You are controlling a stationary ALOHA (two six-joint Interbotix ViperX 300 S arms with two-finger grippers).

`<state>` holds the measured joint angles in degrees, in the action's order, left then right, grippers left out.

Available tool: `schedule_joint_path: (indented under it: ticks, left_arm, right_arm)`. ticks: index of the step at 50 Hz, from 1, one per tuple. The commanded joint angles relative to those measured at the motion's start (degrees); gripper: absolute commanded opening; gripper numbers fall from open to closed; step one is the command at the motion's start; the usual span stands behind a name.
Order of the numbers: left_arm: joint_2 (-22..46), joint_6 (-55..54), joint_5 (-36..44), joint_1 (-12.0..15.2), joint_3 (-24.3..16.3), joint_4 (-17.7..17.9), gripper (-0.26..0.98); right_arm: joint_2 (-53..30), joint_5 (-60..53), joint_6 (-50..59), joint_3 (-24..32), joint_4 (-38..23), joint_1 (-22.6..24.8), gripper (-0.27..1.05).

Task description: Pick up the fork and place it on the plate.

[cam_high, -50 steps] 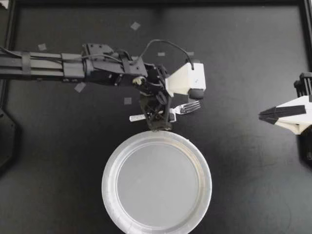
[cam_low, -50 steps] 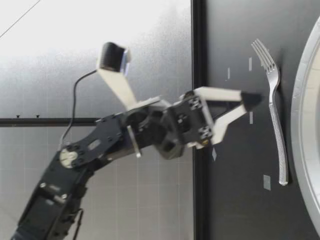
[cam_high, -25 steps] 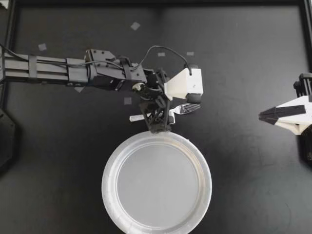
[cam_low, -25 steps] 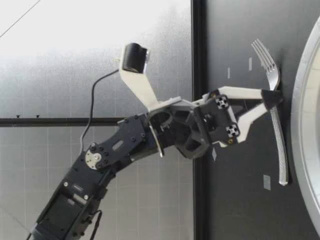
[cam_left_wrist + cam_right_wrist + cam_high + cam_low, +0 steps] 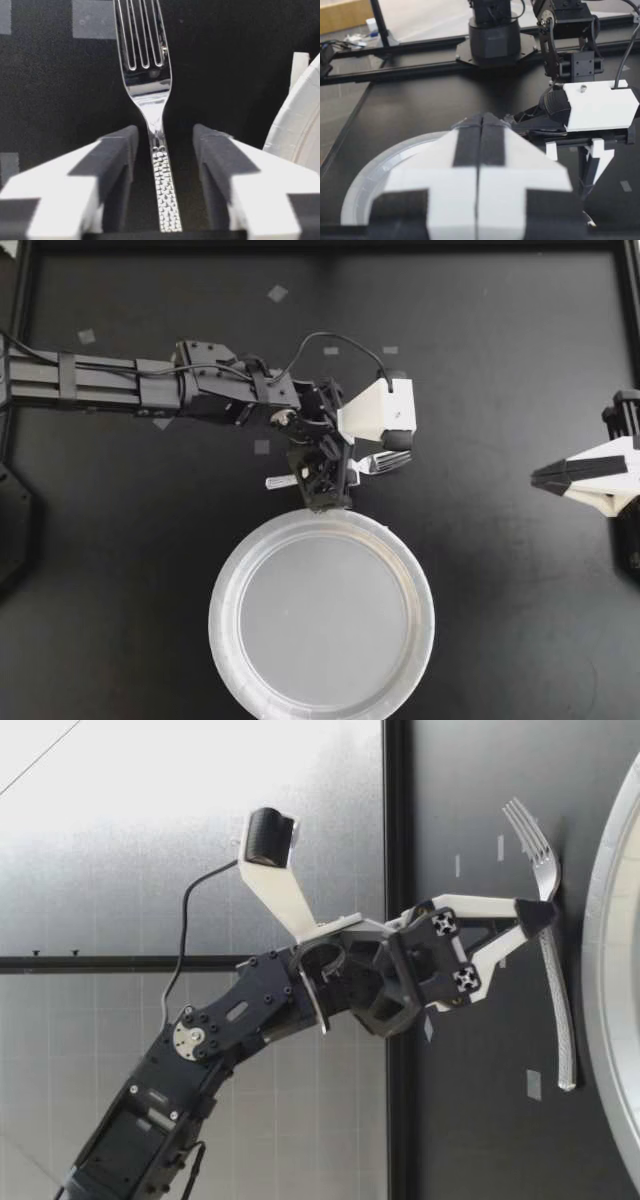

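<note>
Left gripper (image 5: 328, 482), just above frame centre, straddles the fork (image 5: 385, 461) with fingers apart, not clamping it; the plate (image 5: 222, 615) lies just below.

Robotics lab bench: matte black counter (image 5: 500, 370) edged by black metal frame rails (image 5: 397, 820), grey tape squares (image 5: 277, 293) stuck on, frosted wall panels (image 5: 200, 840) behind.

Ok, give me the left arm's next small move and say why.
Probably close my left gripper on the fork. In the left wrist view its fingers straddle the handle with a gap on each side, so nothing is gripped yet. The fork lies on the table beside the plate, so lifting should wait for the grip.
</note>
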<state>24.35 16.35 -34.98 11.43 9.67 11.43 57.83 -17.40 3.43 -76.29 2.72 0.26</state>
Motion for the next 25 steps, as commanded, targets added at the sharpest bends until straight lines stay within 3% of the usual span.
schedule_joint_path:
  ticks: [1, 13, 25]
  left_arm:
    - [-0.7, 0.09, 0.35, 0.26, -0.44, 0.0, 0.37]
    - [-0.44, 0.0, -0.79, 0.35, -0.35, 0.0, 0.32]
    - [-0.79, -0.18, -0.88, 0.35, -0.26, 0.0, 0.16]
  right_arm:
    - [-0.26, -0.53, 0.09, 0.62, 0.18, 0.0, -0.08]
    - [-0.26, -0.53, 0.09, 0.62, 0.18, 0.0, -0.08]
    - [-0.18, -0.88, 0.09, 0.62, 0.18, 0.0, -0.08]
